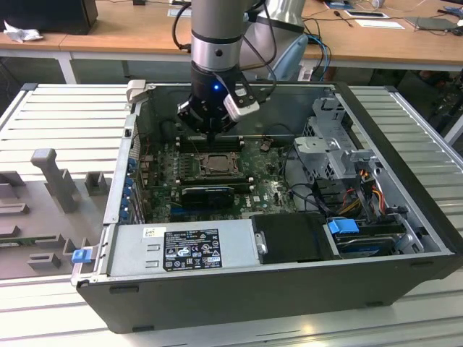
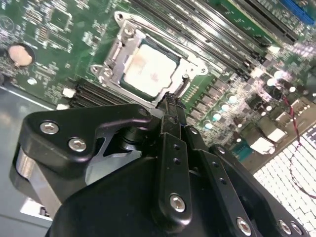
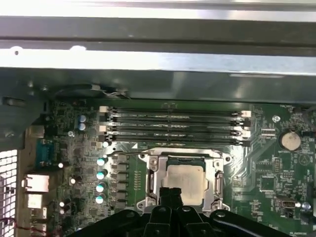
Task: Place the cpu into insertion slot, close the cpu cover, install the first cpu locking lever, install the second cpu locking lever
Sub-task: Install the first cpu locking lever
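My gripper (image 2: 170, 102) hangs over the slot (image 2: 111, 58) in the middle of the board (image 3: 266, 182), fingers pressed together with nothing between them. Its tip sits at the slot's back edge, by the back memory slots. The cpu (image 2: 150, 69) lies in the slot, and the cover (image 3: 217, 180) looks to be down around it, pale top showing through the window.

My worry is the lever (image 2: 183, 84): thin wire, just beside the fingertips, and I can't tell whether they touch it. Closed fingers give a narrow, rounded push, so I judge they could slide off the wire. On one side that means landing on the cpu top. On the other it means scraping the row of capacitors (image 3: 100, 174) near the slot. If the cover isn't fully flat, forcing the lever could bend it or load the cpu unevenly. Coming in tilted, the wire may also miss its catch.
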You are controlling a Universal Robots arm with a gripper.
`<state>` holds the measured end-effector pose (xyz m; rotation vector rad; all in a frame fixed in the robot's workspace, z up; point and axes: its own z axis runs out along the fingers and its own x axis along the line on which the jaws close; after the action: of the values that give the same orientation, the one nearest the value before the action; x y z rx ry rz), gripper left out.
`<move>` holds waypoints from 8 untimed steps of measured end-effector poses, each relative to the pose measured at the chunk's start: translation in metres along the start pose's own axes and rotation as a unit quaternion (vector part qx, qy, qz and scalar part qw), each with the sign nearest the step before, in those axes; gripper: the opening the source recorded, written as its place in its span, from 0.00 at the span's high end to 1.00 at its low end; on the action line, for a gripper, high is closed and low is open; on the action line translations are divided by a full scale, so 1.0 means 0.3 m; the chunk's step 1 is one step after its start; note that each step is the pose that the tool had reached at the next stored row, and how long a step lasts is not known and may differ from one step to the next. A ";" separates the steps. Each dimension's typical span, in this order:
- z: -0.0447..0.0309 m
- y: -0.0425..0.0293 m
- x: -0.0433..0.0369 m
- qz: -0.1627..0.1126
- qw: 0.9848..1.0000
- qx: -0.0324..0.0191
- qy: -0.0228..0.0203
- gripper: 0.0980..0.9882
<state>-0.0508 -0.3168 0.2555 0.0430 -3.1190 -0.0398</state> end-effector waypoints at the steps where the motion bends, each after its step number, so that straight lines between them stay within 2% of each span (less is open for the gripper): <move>1: 0.001 0.000 0.009 0.000 1.000 -0.001 0.000 0.99; 2: 0.001 0.000 0.017 0.000 1.000 -0.005 -0.001 0.99; 3: 0.002 0.001 0.033 0.000 1.000 -0.019 -0.001 0.99; 5: 0.003 0.001 0.047 -0.001 1.000 -0.030 -0.002 0.99; 7: 0.010 0.002 0.093 -0.001 1.000 -0.031 -0.005 0.99; 8: 0.011 0.003 0.107 -0.001 0.999 -0.031 -0.006 0.99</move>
<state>-0.0829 -0.3168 0.2530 0.0451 -3.1268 -0.1381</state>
